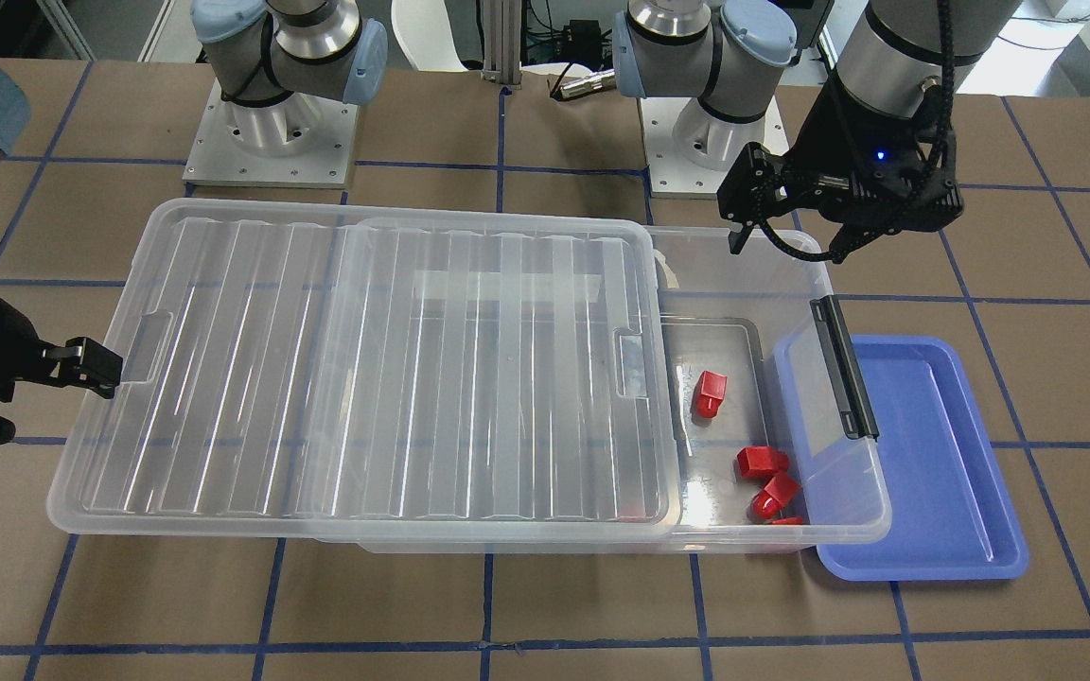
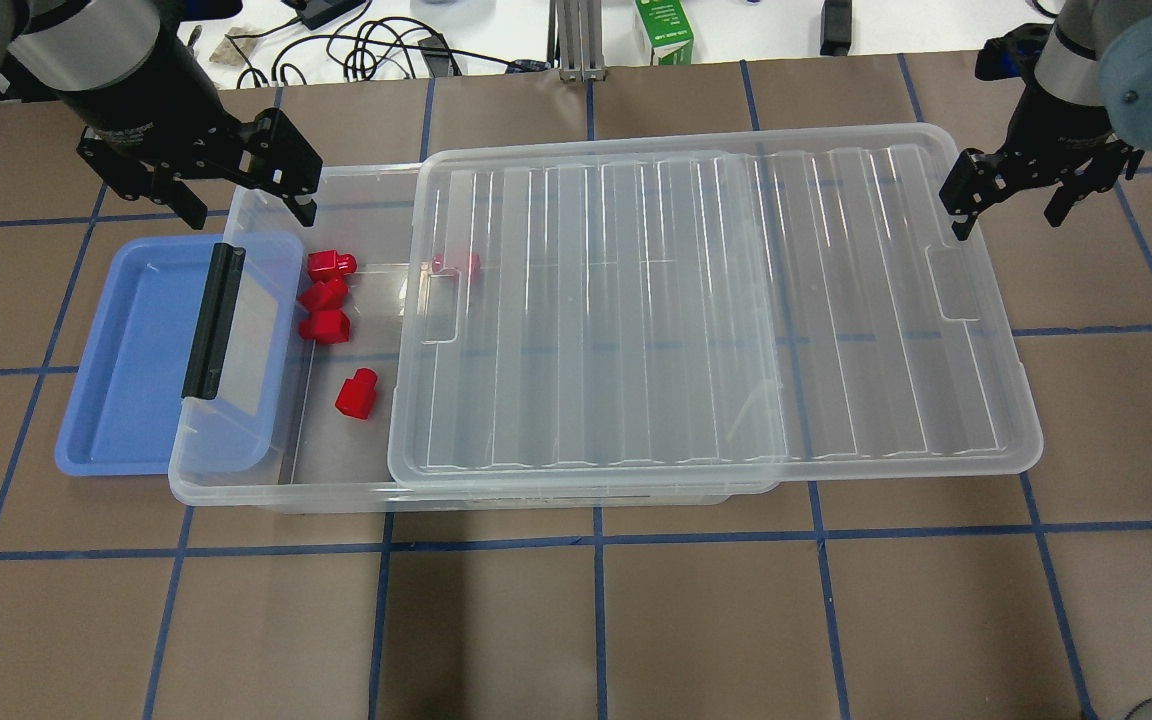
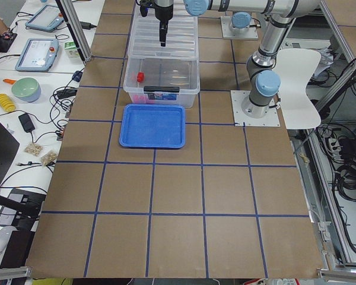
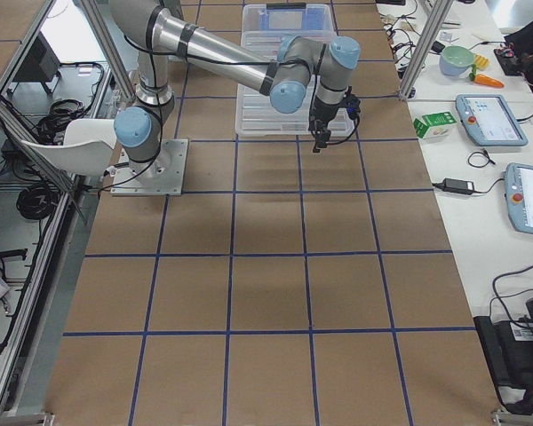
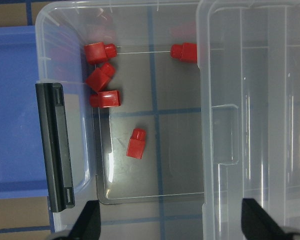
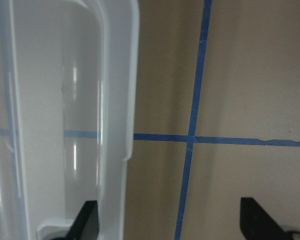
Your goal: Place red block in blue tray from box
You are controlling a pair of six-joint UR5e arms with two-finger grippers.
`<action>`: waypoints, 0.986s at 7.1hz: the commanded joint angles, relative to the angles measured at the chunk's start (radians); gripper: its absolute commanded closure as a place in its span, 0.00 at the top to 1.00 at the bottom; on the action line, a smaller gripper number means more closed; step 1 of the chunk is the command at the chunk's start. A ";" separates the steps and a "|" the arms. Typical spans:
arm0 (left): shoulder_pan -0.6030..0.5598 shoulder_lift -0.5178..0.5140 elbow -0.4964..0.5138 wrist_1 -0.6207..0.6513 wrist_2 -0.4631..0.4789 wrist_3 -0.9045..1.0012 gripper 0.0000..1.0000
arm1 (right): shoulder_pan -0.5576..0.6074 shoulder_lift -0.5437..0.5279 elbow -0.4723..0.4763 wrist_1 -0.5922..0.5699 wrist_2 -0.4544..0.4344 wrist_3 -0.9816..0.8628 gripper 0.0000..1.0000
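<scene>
The clear box (image 2: 236, 480) lies across the table, its ribbed lid (image 2: 686, 310) slid toward my right, so its left end is uncovered. Several red blocks lie there: one alone (image 2: 356, 392) (image 5: 136, 143), three clustered by the end wall (image 2: 324, 293), one under the lid's edge (image 2: 456, 265). The blue tray (image 2: 126, 350) (image 1: 942, 454) sits empty, partly under the box's latch end. My left gripper (image 2: 236, 195) (image 5: 172, 225) is open and empty above the box's far left corner. My right gripper (image 2: 1008, 210) (image 6: 170, 225) is open at the lid's right end.
A black latch bar (image 2: 208, 325) tops the box's left end wall, over the tray. In the right wrist view the lid's rim (image 6: 117, 100) runs between the open fingers. Cables and a green carton (image 2: 664, 30) lie on the bench beyond the table's far edge.
</scene>
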 commanded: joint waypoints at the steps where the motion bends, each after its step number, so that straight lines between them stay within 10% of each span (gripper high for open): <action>1: 0.009 -0.028 -0.077 0.060 0.014 0.054 1.00 | 0.000 0.000 0.001 0.000 -0.002 -0.004 1.00; 7: 0.026 -0.044 -0.452 0.505 0.030 0.189 1.00 | 0.018 -0.168 -0.013 0.116 0.039 0.028 1.00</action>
